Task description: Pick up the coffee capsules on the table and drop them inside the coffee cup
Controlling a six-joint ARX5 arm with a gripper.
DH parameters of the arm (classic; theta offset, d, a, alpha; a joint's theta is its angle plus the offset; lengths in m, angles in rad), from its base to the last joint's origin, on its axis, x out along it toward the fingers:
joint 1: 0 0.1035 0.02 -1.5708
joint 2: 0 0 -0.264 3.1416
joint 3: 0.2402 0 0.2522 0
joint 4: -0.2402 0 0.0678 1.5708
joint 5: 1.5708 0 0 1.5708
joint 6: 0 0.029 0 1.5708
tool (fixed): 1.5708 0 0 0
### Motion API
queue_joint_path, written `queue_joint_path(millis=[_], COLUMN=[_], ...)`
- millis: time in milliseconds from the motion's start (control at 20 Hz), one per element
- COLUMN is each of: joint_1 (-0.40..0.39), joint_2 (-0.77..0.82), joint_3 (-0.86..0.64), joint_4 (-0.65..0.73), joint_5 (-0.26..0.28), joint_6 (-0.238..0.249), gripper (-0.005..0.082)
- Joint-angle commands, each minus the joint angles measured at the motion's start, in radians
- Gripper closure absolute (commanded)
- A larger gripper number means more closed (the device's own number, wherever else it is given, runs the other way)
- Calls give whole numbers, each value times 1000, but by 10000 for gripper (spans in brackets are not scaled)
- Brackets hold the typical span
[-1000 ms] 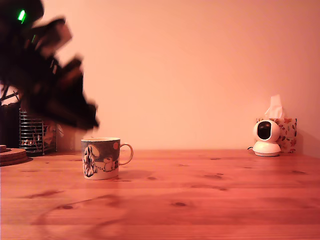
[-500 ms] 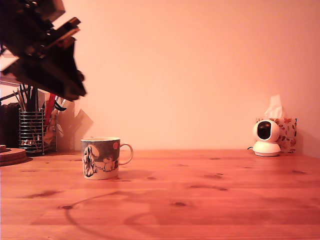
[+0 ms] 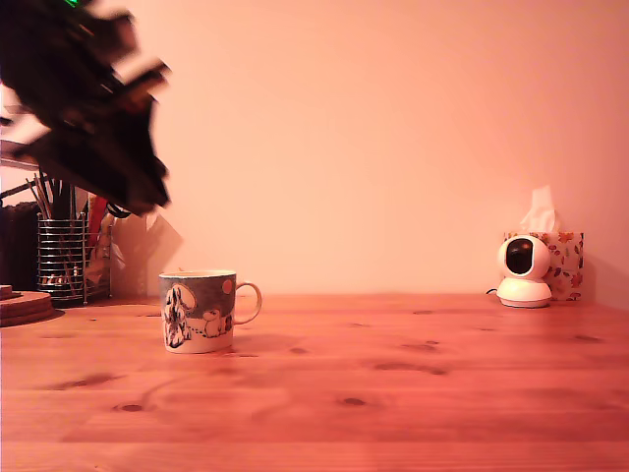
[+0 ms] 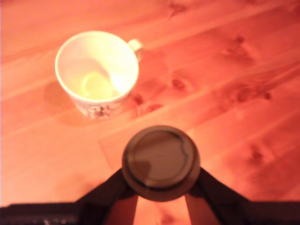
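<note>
Your claw (image 4: 161,187) is pinching a dark coffee capsule (image 4: 161,161) by its sides, above and beside the coffee cup (image 4: 97,70); light, stiff, probably slick, so you are gripping below the rim.

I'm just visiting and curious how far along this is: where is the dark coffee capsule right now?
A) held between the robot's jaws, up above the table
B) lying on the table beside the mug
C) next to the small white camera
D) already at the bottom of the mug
A: the wrist view shows the dark coffee capsule clamped between the jaws above the wood, off to one side of the mug.
</note>
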Motion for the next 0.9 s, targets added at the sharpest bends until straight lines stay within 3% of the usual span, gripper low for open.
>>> queue_joint_path(millis=[0, 450, 850], joint_1=[6, 32, 39], joint_2=[51, 323, 447], joint_3=[59, 363, 445], joint_4=[-19, -158, -162], joint_5=[-5, -60, -70], joint_6=[5, 32, 38], gripper=[591, 591, 591])
